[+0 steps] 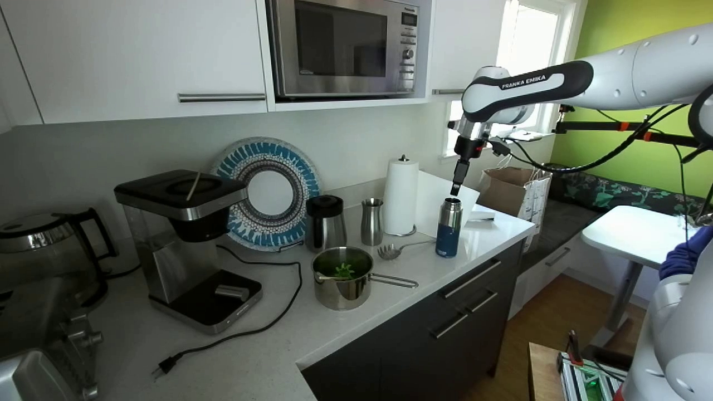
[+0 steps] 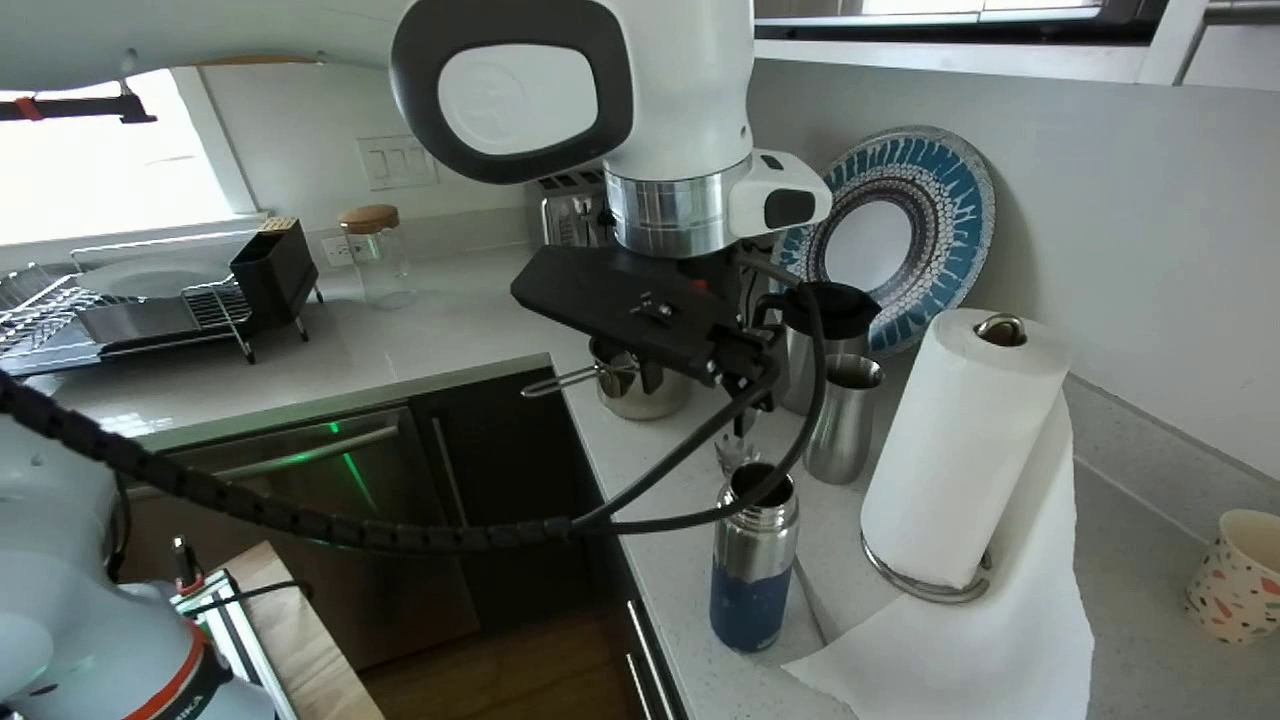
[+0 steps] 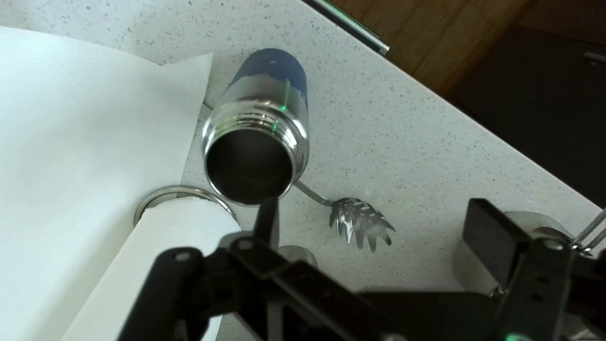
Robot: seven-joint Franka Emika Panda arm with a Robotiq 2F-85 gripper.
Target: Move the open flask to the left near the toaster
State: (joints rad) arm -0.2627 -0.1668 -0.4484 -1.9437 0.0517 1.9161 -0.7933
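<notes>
The open flask [image 1: 448, 231] is a slim cylinder, blue below and bare steel at the neck, with no lid. It stands upright on the counter, and also shows in an exterior view [image 2: 752, 575] and in the wrist view [image 3: 267, 97]. My gripper [image 3: 381, 229] is open and empty in the wrist view, its jaws wide apart. One fingertip overlaps the flask's mouth there; whether they touch cannot be told. In an exterior view the gripper [image 1: 457, 186] hangs just above the flask's top. The toaster [image 1: 44, 345] is at the near left corner, far from the flask.
A serving fork [image 3: 362, 220] lies beside the flask. A paper-towel roll [image 1: 401, 197], steel-grey flask [image 1: 371, 223], black-lidded carafe [image 1: 326, 223] and pot [image 1: 341, 289] stand nearby. A coffee maker [image 1: 184, 245] and its cord lie toward the toaster. The counter's front edge [image 3: 450, 104] is close.
</notes>
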